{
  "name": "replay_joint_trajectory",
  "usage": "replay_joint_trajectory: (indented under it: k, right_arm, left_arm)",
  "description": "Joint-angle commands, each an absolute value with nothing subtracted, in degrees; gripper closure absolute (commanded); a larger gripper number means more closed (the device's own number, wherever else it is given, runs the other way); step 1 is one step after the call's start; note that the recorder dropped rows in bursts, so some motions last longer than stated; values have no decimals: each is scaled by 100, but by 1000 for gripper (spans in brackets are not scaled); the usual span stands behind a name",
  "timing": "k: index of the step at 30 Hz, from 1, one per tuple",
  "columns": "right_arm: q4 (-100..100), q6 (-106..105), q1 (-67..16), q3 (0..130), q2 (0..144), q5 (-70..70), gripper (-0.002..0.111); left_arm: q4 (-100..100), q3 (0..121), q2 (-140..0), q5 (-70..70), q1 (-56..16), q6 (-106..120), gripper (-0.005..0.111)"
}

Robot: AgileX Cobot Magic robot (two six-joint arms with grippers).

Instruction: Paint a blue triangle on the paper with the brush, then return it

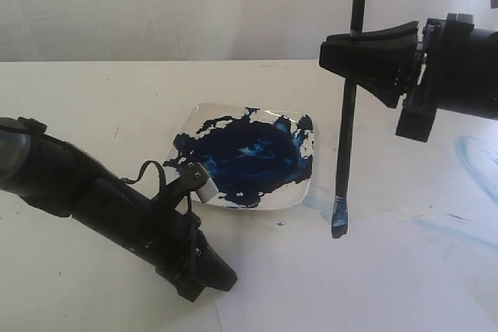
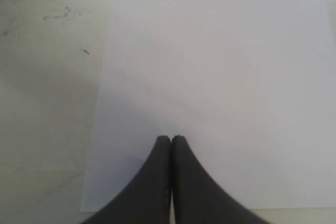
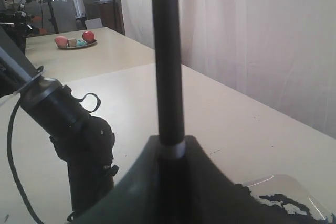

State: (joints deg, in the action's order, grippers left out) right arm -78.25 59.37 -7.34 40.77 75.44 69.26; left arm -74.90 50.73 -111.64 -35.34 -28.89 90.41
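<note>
Black-handled, blue-tipped paintbrush [image 1: 343, 153] is hanging upright, clamped in the right end effector [image 1: 352, 56] above the white rectangular paper [image 1: 366, 285], calling for gentle tip-first lowering; left end effector [image 2: 171, 141] is sitting shut, empty.

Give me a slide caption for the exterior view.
Right claw holds the brush nearly upright, blue bristles down beside the paint plate; left claw shut over the paper.

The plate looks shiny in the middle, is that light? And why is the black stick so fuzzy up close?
Exterior view: yes, pale glints on the wet blue paint and the plate rim are reflected light. Right wrist view: the brush handle sits very near the lens, so its edges look soft.
</note>
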Motion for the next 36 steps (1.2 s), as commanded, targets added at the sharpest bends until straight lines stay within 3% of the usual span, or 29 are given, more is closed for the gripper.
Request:
replay_joint_trajectory:
  k: [1, 12, 16, 36]
  right_arm:
    - [-7862, 6042, -742, 4056, 7552, 6996, 108]
    - [-8099, 6003, -754, 3999, 7118, 6996, 108]
    - [-7554, 5687, -765, 3310, 6746, 6996, 108]
    - [-6470, 4234, -1758, 2792, 7435, 6996, 108]
  left_arm:
    - [-7406, 5080, -11156, -3543, -2924, 8991, 107]
    - [-7406, 5080, -11156, -3554, -2924, 8991, 107]
    - [-7406, 5080, -11156, -3554, -2924, 8991, 107]
    - [-7406, 5080, -11156, -3554, -2924, 8991, 107]
